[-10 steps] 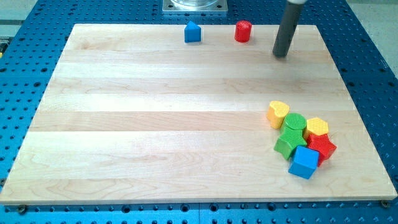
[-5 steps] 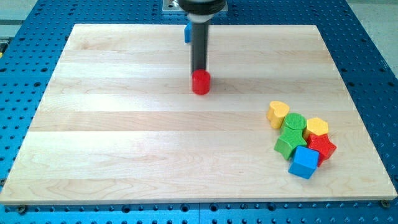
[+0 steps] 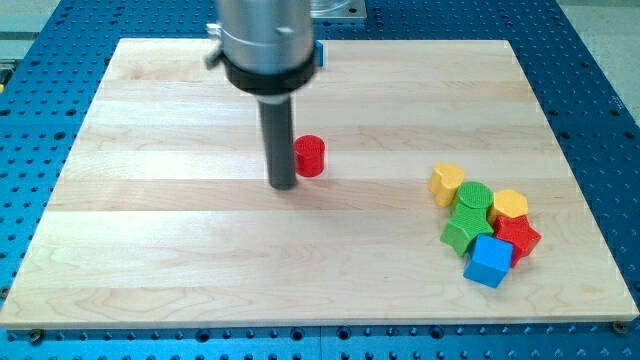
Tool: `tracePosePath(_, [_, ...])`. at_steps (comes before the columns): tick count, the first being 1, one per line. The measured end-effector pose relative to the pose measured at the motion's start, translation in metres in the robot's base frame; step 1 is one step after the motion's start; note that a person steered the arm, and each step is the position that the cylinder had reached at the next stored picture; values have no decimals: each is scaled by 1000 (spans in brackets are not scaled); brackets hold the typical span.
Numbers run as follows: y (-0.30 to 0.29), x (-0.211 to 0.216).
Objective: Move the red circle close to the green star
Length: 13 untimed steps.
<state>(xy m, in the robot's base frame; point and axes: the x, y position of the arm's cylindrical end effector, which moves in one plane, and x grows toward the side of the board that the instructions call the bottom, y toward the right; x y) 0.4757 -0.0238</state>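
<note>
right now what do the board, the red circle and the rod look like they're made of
The board looks like pale wood: lengthwise plank seams and grain, matte. The red circle seems to be moulded plastic, with uniform saturated colour; fine ribbing is hard to confirm. My tip, just left of it, ends a dark, smooth rod, metal or plastic.

A single camera view covers the scene. It looks down at the desk (image 3: 200, 250) from above and from the side of the view's bottom edge, tilted forward. The far edge of the desk appears shorter than the near edge, and the side edges converge toward the view's top. The distance is moderate. The full wooden surface fits in the frame, and a border of blue perforated base (image 3: 600, 60) shows on all four sides. The rod (image 3: 280, 140) enters from the view's top and appears large in its upper part, so it stands nearer the lens than the desk. No second view is provided, so there is no overlap.
</note>
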Motion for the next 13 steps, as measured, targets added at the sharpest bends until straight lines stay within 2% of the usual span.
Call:
tracePosePath(1, [14, 25])
tracePosePath(2, [-33, 2])
tracePosePath(3, [-12, -10])
tracePosePath(4, [24, 13])
tracePosePath(5, [-29, -8])
tracePosePath(6, [-32, -63])
tracePosePath(7, [5, -47])
tracePosePath(8, [51, 45])
tracePosePath(9, [96, 79])
tracePosePath(10, [99, 79])
tracePosePath(11, [127, 78])
tracePosePath(12, [97, 78])
tracePosePath(13, [47, 49])
